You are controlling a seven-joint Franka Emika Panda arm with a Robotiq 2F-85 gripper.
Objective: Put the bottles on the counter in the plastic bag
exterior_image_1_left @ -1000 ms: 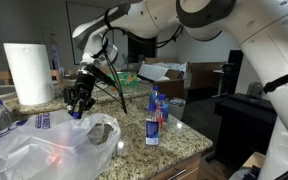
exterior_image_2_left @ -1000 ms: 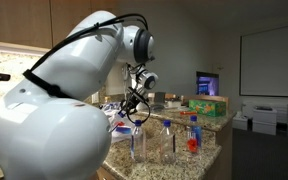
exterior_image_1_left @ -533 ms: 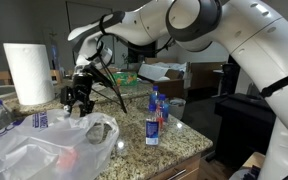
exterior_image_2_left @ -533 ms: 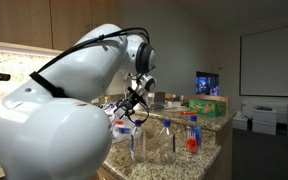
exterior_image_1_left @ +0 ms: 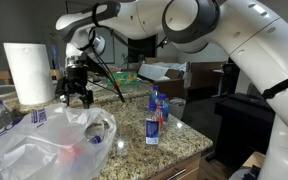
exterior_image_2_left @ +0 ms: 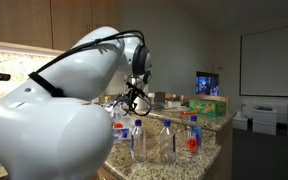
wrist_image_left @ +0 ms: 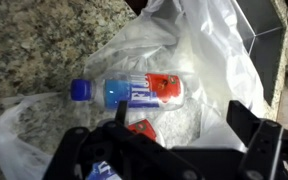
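Now the jaws stand wide, lifted higher — bottle (wrist_image_left: 134,91) inside plastic bag (wrist_image_left: 212,55).

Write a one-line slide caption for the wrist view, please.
Open fingers hover above a blue-capped bottle lying in the plastic bag on the granite counter.

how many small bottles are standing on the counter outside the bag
3, in a row on the counter in an exterior view: the bottle nearest the robot's body, the middle bottle, the bottle with a red patch. Others may be hidden behind the robot's body.
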